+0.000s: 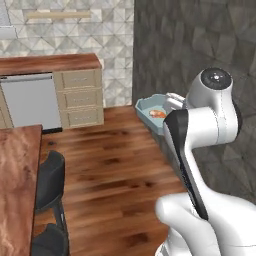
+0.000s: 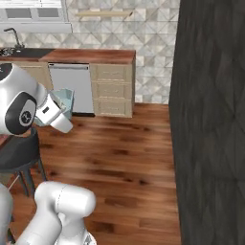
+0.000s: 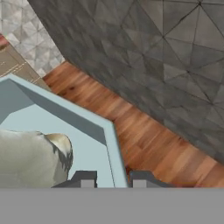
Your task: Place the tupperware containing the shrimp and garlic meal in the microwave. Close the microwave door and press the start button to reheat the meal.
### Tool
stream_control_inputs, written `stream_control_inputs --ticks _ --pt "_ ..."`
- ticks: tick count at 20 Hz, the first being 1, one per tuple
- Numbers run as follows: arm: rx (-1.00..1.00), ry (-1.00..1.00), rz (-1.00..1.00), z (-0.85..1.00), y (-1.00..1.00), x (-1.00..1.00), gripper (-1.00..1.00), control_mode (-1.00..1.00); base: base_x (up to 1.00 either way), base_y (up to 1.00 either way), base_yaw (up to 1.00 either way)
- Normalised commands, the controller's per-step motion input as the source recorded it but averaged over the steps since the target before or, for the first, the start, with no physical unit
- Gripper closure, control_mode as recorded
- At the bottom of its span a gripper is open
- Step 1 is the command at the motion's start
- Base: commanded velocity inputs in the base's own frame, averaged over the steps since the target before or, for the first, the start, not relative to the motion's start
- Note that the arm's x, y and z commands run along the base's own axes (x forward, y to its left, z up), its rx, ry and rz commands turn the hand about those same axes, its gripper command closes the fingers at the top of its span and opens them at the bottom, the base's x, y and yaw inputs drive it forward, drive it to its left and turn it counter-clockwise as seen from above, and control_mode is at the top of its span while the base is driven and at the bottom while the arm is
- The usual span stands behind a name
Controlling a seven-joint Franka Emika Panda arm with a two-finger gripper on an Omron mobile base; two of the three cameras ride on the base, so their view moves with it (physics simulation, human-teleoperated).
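1. Tupperware (image 1: 150, 107) is up in the air over the wooden floor (image 1: 110, 165), carried at the end of the white arm, just beside a dark grey textured wall (image 1: 190, 45).
2. In the hand view the two fingers (image 3: 86, 179) stand on both sides of its rim, one inside and one outside, so they look clamped on the tupperware wall.
3. I judge it light and stiff, with a thin smooth rim that could slip; the rim is the place to hold, and it should stay level, because it has no lid.
4. Count: one tupperware; inside it one orange food piece (image 1: 157, 114) in the left base view and one whitish garlic piece (image 3: 30, 157) in the hand view.
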Motion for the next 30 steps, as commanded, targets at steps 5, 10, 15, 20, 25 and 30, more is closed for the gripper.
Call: stream_control_inputs --ticks 5,10,15,20,25,30 --pt "0.0 0.0 0.0 0.0 0.0 0.0 1.0 1.0 1.0 0.17 0.21" --pt "0.0 0.0 0.0 0.0 0.0 0.0 1.0 1.0 1.0 0.08 0.38" --pt "0.0 0.0 0.0 0.0 0.0 0.0 1.0 1.0 1.0 0.0 0.39" --pt "0.0 0.0 0.0 0.0 0.0 0.0 1.0 1.0 1.0 0.0 0.36" --pt "0.0 0.0 0.0 0.0 0.0 0.0 1.0 1.0 1.0 0.0 0.42" --pt "0.0 0.0 0.0 0.0 0.0 0.0 1.0 1.0 1.0 0.0 0.54"
